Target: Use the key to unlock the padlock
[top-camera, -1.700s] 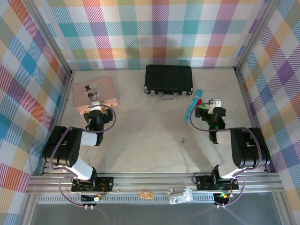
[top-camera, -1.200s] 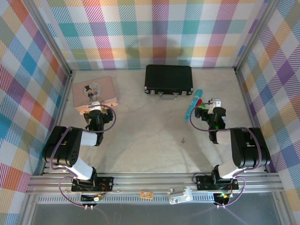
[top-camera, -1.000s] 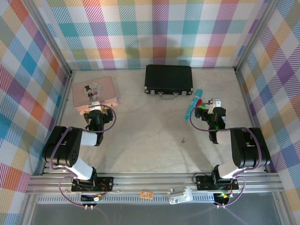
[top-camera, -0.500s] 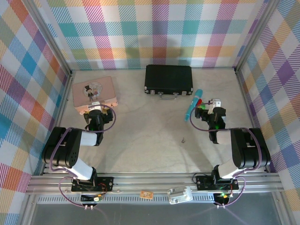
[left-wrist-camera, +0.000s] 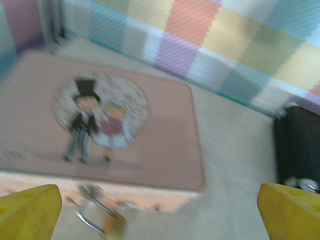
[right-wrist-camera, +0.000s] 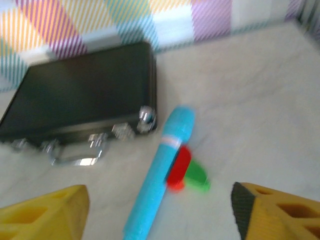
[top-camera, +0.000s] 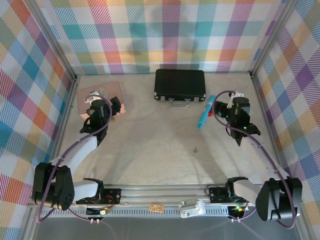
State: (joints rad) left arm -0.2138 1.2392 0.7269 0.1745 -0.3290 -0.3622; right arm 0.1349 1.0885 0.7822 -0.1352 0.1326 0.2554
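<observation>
Quick rundown of the scene. The key (top-camera: 195, 148) is found lying flat on the bare desk (top-camera: 150, 160), roughly at 6 o'clock from the black case (top-camera: 180, 83) and at 7 o'clock from the light-blue pen (top-camera: 204, 116), well apart from both arms.

The padlock (left-wrist-camera: 111, 224) is seen in the left wrist view, blurred, right against the near wall of the pink tin (left-wrist-camera: 165, 145), at about 6 o'clock from the top-hat couple printed on the lid. Whether it's hooked through a clasp can't be told, it's too smeared.

The left gripper (left-wrist-camera: 159, 217) is held over the tin at the desk's 10 o'clock corner, its jaws spread wide apart with nothing between them.

The right gripper (right-wrist-camera: 161, 216) is pointed at the pen and the case. Its jaws are also seen well apart, and nothing is gripped. The pen's lower end is framed between them but isn't touched. A small red and green bit (right-wrist-camera: 186, 170) is sat against the pen at its 3 o'clock side.
</observation>
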